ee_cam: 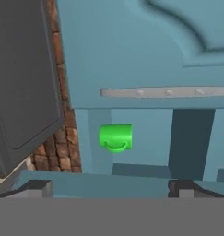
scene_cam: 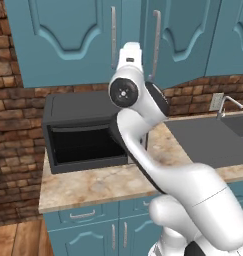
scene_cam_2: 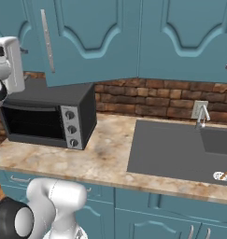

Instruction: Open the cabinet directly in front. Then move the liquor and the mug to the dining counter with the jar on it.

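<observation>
- The gripper (ee_cam: 109, 186) is spread wide with nothing between its jaws. In the hand view its two dark tips sit at the bottom, facing the edge of a teal door of the cabinet (scene_cam: 68, 35).
- Just past the tips, the door's long silver bar handle (ee_cam: 168, 92) runs across the rolled hand view. It is near the gripper but apart from it.
- The door looks ajar, and through the gap the green mug (ee_cam: 115, 137) shows inside the cabinet, its handle turned toward the gripper.
- Judged step: finish opening the cabinet. To do it well, bring the open jaws square across the bar, close on its middle, and pull along the door's arc rather than straight back. Get the gap wide enough for the hand to pass before going for the mug.
- Watch the toaster oven (scene_cam: 83, 130) on the tabletop (scene_cam: 93, 185) directly below, since the wrist has little room above it.
- Hard to tell: how far the door has swung, since the base views show its face only at an angle.
- The door also hides the shelf beside and behind the mug, so what else stands there cannot be made out.
- In the left base view the arm's own links cover the cabinet's middle seam.
</observation>
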Tool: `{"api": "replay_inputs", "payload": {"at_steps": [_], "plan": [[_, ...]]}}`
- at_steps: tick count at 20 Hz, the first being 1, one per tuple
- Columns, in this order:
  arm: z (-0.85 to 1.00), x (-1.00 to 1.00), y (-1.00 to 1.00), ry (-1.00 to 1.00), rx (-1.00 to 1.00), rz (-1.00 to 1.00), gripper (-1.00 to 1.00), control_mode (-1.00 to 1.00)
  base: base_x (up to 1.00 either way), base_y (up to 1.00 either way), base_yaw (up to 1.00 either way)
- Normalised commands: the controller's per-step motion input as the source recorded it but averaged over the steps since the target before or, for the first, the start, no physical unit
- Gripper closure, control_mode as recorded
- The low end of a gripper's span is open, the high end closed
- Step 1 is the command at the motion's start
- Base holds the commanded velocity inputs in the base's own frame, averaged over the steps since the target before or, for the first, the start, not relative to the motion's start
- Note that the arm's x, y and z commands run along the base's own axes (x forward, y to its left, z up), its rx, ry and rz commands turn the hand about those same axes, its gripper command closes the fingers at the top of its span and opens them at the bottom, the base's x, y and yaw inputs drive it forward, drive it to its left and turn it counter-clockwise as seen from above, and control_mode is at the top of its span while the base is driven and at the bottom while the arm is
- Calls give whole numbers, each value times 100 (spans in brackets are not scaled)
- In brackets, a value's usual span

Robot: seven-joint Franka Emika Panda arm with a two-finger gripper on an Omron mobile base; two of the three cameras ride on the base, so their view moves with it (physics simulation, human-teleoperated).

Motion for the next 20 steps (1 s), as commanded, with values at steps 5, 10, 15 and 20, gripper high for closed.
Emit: {"api": "replay_inputs", "payload": {"at_steps": [5, 10, 15, 20], "plan": [[0, 31, -1, 0, -5, 0, -100, -100, 0, 0, 0], [0, 27, -8, 0, -1, 0, -100, -100, 0, 0, 0], [0, 27, -9, 0, 0, 0, -100, -100, 0, 0, 0], [0, 36, -1, 0, 0, 0, -100, -100, 0, 0, 0]]}}
